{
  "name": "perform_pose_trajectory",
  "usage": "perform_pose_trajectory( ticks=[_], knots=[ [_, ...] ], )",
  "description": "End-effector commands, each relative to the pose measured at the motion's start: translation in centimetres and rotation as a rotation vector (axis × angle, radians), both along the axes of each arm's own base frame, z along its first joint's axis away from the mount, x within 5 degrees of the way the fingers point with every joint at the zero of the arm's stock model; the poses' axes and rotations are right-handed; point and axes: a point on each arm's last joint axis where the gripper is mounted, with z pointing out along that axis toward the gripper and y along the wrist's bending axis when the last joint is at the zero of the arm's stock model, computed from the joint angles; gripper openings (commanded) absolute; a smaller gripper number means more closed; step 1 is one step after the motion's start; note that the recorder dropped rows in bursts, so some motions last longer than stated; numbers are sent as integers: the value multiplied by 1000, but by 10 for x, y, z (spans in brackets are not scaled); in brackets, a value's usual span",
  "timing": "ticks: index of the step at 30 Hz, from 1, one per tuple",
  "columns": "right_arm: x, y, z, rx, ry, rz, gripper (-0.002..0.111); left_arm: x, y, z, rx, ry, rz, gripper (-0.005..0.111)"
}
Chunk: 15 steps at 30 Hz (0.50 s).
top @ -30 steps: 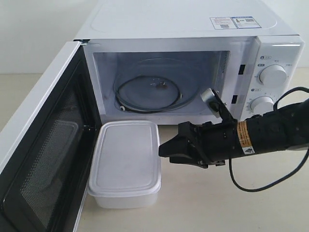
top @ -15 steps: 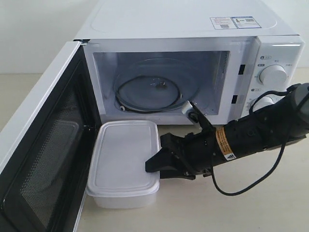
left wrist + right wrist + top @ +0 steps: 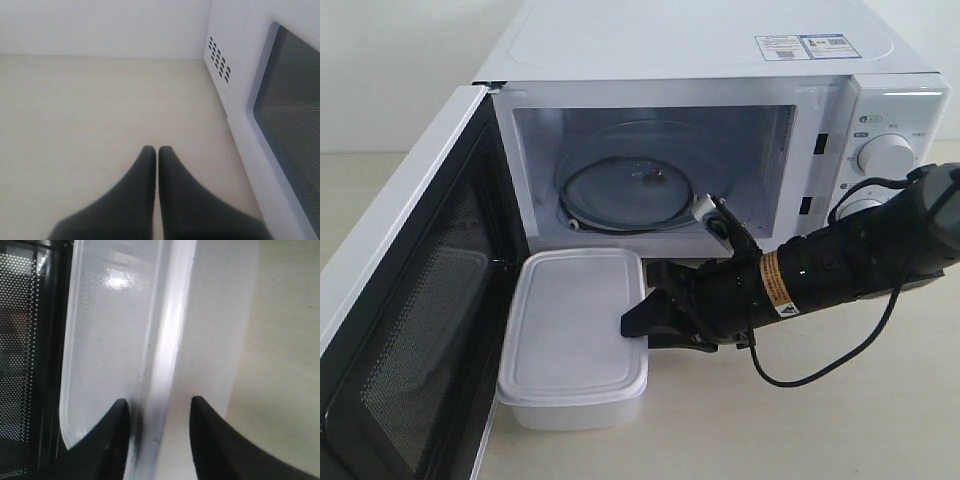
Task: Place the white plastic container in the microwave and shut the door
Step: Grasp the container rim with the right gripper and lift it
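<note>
Now the right gripper [image 3: 638, 300] has come in leftward vs a sec ago. Back then it hung clear of the white plastic container [image 3: 575, 330], off its right side. At this point its jaws straddle the box's right edge, one finger over the lid, the other down along the side wall. Right wrist view shows the rim btw the two fingers w/ a gap left on the wall side, so I read it as open around the rim and narrowing, not yet a firm pinch. The box has also nudged a touch left, toward the door [image 3: 410, 330].

The container sits on the table [image 3: 840, 420] just in front of the microwave [image 3: 720, 50], below the cavity opening and beside the inner face of the door, which is swung wide open. So approach looks done and the grasp step is in hand; lift, insert & door closing are all left to do, i.e. early in the task. Meanwhile the left gripper [image 3: 157, 150] is closed, fingertips touching, empty, over the table by the outer side of the door; not seen in ext view.

Counts:
- 1 container, lid on
- 1 microwave
- 1 door
- 1 glass turntable [image 3: 630, 185] in the cavity
- 2 dials [image 3: 885, 155], lower one partly hidden by the arm
- 2 stickers [image 3: 802, 46] on top
- 2 grippers, only 1 in ext view
</note>
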Motion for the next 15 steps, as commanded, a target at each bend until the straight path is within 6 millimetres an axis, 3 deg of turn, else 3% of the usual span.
perform_pose_trajectory(
  ticks=[1, 3, 15],
  knots=[
    [1, 0, 0, 1, -4, -4, 13, 0, 0, 3, -6, -17, 0, 4],
    [1, 0, 0, -1, -12, 0, 0, 0, 0, 3, -6, -17, 0, 4],
    [-10, -3, 12, -13, -73, 40, 0, 0, 0, 3, -6, -17, 0, 4]
  ],
)
